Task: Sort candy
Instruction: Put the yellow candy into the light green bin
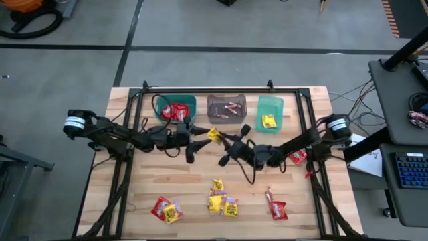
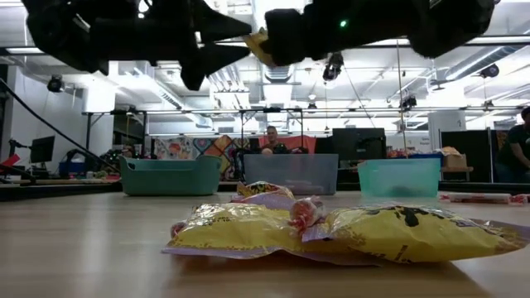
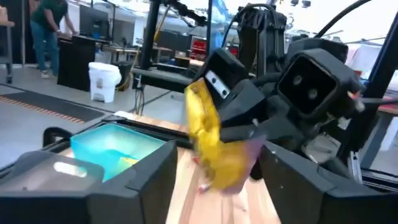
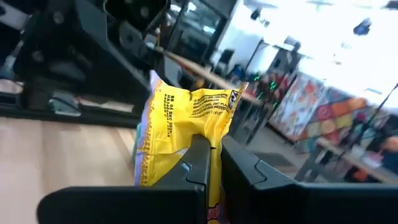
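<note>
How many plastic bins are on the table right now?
3, in a row at the far edge of the table: a teal bin on the left, a grey bin in the middle, and a green bin on the right.

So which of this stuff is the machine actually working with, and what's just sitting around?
Part of the job:
- yellow packet pinched in the right claw
- loose candy on the table's near side
- teal bin, grey bin, green bin, each with candy inside
- left claw, open beside the packet

Just lying about:
- keyboard
- cables
</note>
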Controlling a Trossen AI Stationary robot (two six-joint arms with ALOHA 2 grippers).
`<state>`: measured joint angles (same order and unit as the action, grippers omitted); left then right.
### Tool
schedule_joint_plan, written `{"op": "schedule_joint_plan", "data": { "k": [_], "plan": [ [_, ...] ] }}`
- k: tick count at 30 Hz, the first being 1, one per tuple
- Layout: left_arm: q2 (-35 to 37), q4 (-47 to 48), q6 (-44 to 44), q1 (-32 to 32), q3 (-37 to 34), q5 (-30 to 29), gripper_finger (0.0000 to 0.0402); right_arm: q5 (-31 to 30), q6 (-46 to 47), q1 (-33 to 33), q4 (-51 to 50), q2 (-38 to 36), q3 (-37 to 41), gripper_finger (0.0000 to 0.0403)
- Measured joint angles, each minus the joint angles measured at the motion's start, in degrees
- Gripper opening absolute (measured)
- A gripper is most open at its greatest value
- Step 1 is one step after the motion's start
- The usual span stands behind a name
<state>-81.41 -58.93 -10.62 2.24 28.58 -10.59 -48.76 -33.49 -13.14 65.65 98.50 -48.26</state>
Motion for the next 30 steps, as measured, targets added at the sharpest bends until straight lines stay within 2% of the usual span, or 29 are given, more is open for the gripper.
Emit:
{"op": "schedule_joint_plan", "data": {
  "k": [5, 9, 13, 17, 18, 20, 25, 27, 30],
  "plan": [
    [-1.7, -0.3, -0.3, 0.0, 1.3, -0.3, 0.0229, -1.4, -4.2, -0.2, 0.2, 2.2, -2.3, 0.0017],
    [-1.9, 0.0, -0.1, 0.0, 0.9, -1.1, 0.0215, -1.1, -5.2, -0.2, -1.4, 1.9, -3.1, 0.0017],
    [-1.3, 0.0, 0.2, 0.0, 0.2, -2.3, 0.0159, -1.0, -4.8, -0.2, -2.3, 1.2, -3.0, 0.0018],
    [-1.0, 0.5, 0.8, 0.0, -0.2, -2.4, 0.0065, -0.4, -3.0, -0.3, -5.1, 1.0, -3.0, 0.0029],
    [-0.9, 1.0, 1.4, 0.0, -0.2, -2.4, 0.0038, -0.3, -1.9, -0.4, -5.4, 1.0, -3.0, 0.0033],
    [-0.7, 1.8, 2.3, 0.0, -0.3, -2.4, 0.0012, -0.3, 0.5, -0.5, -6.0, 0.7, -3.0, 0.0041],
    [0.5, 7.8, 8.0, 0.1, -0.9, -2.4, 0.0006, 1.0, 9.3, -1.0, -11.7, -1.7, -2.9, 0.0076],
    [1.0, 11.0, 11.0, 0.2, -1.2, -2.4, 0.0002, 3.7, 15.2, -1.1, -17.1, -4.0, -2.9, 0.0096],
    [1.8, 13.8, 15.6, 0.3, -1.5, -0.8, 0.0002, 11.2, 25.1, -0.7, -26.2, -7.4, -3.0, 0.0125]
  ]
}}
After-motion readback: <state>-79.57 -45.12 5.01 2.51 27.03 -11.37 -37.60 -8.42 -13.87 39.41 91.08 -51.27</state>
